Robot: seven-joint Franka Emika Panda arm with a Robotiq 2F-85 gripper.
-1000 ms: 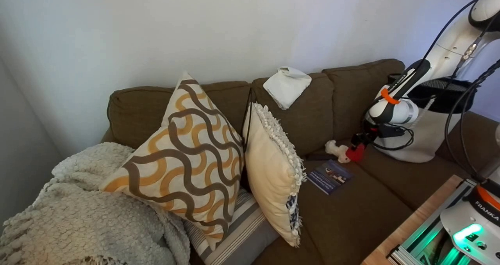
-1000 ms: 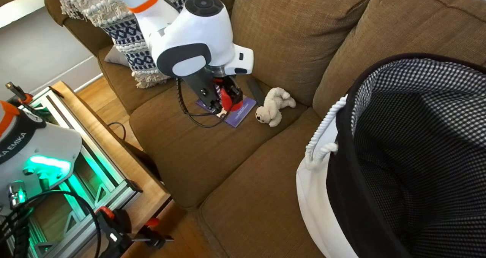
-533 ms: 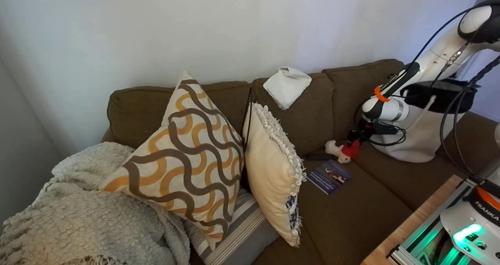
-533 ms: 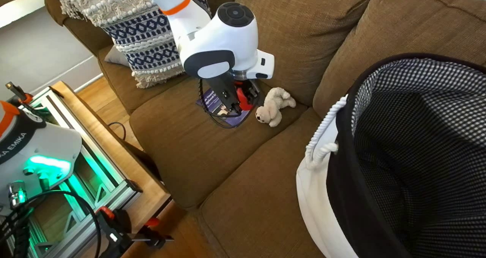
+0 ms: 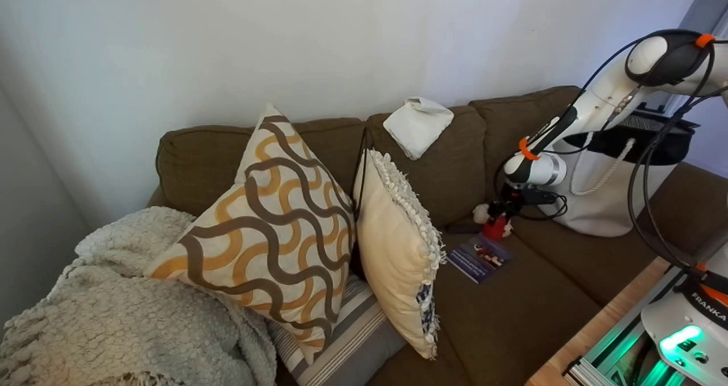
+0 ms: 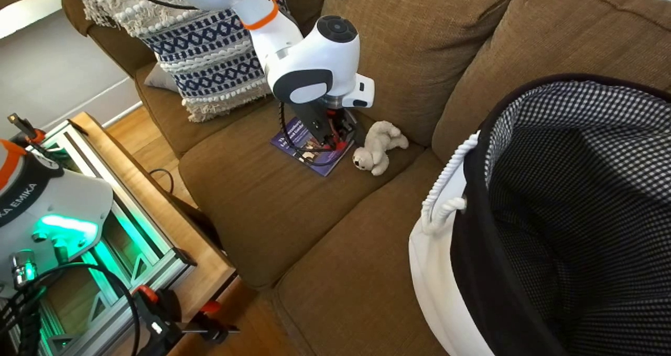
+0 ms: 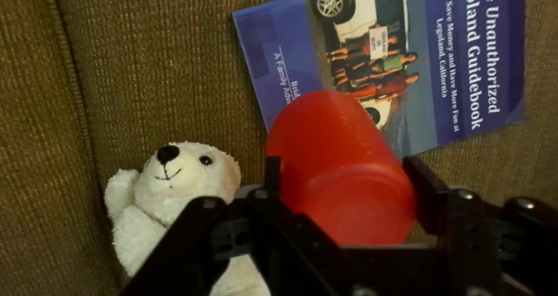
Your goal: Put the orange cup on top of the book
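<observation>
The cup, red-orange and smooth, is between my fingers in the wrist view (image 7: 335, 148), its flat closed end facing the camera. It also shows in both exterior views (image 5: 496, 229) (image 6: 342, 144). My gripper (image 7: 342, 167) is shut on it, one finger on each side. The book (image 7: 475, 65), a purple-blue guidebook, lies flat on the sofa seat, also in both exterior views (image 5: 471, 265) (image 6: 300, 136). The cup covers part of the book's lower edge in the wrist view. Whether the cup touches the book I cannot tell.
A white plush bear (image 7: 178, 182) lies right beside the cup and book, also in an exterior view (image 6: 378, 147). A dark flat object (image 5: 463, 228) lies behind the book. A fringed pillow (image 5: 395, 249) stands beside the book. A tall fabric basket (image 6: 445, 272) stands on the sofa.
My gripper has carried the cup toward the book and lower, leftward in an exterior view and rightward in another. The book and bear have not moved.
</observation>
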